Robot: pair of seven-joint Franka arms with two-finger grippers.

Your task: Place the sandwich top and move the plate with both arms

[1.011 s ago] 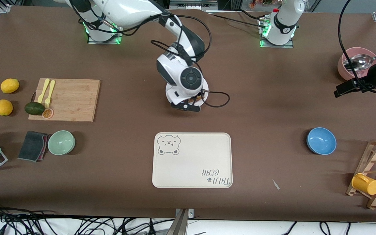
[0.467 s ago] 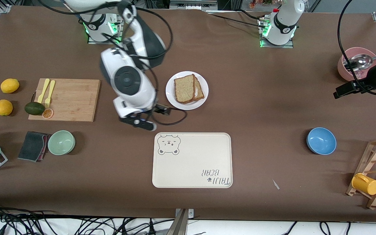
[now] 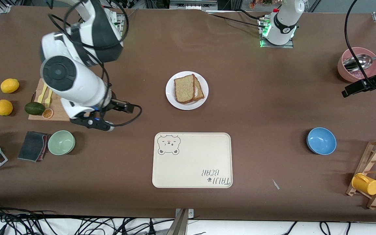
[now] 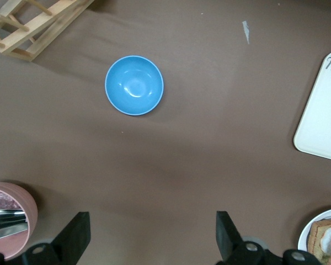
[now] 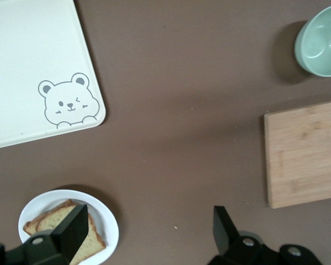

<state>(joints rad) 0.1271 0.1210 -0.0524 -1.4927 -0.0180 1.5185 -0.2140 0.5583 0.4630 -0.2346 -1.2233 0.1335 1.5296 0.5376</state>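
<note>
1. Sandwich top (image 3: 184, 88) lay on the lower slice, slightly offset so the lower slice's edge showed at the side toward the left arm's end; both sat on the plate (image 3: 173, 98).
2. Plate stood on the brown surface (image 3: 266, 107), farther from the front camera than the bear-printed tray (image 3: 193, 169) and apart from it.
3. Right gripper (image 5: 149, 232) was released, its 2 fingers spread wide and holding nothing. In the front view the right arm hung over the corner of the cutting board (image 3: 86, 88), well apart from the plate.
4. Left gripper (image 4: 151, 234) was also released and empty, over bare surface near the pink bowl (image 3: 348, 73) at the left arm's end. The blue bowl (image 4: 134, 85) showed in its wrist view, the plate only at the picture's edge.
5. Judged from how the slices lay, step 1, placing the top, looked done, and step 2, moving the plate with both arms, was not yet begun.
6. That move would likely call for each gripper to come down at its own side of the plate's rim and grip it evenly.
7. A likely risk: a tilted lift could let the offset top slide off.
</note>
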